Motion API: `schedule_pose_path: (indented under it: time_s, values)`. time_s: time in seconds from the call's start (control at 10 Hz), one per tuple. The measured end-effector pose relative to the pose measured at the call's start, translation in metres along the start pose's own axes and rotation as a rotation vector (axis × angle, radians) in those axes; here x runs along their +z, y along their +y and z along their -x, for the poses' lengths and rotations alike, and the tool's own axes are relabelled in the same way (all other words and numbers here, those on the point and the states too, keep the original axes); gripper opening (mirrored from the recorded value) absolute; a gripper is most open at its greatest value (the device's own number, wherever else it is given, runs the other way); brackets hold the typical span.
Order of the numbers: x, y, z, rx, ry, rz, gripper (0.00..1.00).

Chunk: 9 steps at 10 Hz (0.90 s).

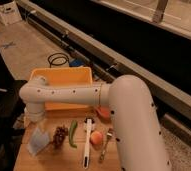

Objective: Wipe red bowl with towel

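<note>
Hand (35, 121) hangs partly open, empty, just above towel (39, 142) at left of counter (56, 162); bowl (103, 113) lies farther right.

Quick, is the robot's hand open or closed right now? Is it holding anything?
Gripper: open, holding nothing, poised over the towel.

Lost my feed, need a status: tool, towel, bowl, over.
Tool open, over the towel. Towel lying flat, not held. Red bowl mostly hidden behind arm. Grapes close beside towel.
</note>
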Motion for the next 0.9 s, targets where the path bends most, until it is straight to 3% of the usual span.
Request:
schedule_pose_path:
  time_s: [0.4, 0.9]
  values:
    - [0.005, -0.003, -0.003, 0.002, -0.013, -0.009, 0.65]
    - [0.049, -0.006, -0.015, 0.005, -0.111, -0.046, 0.65]
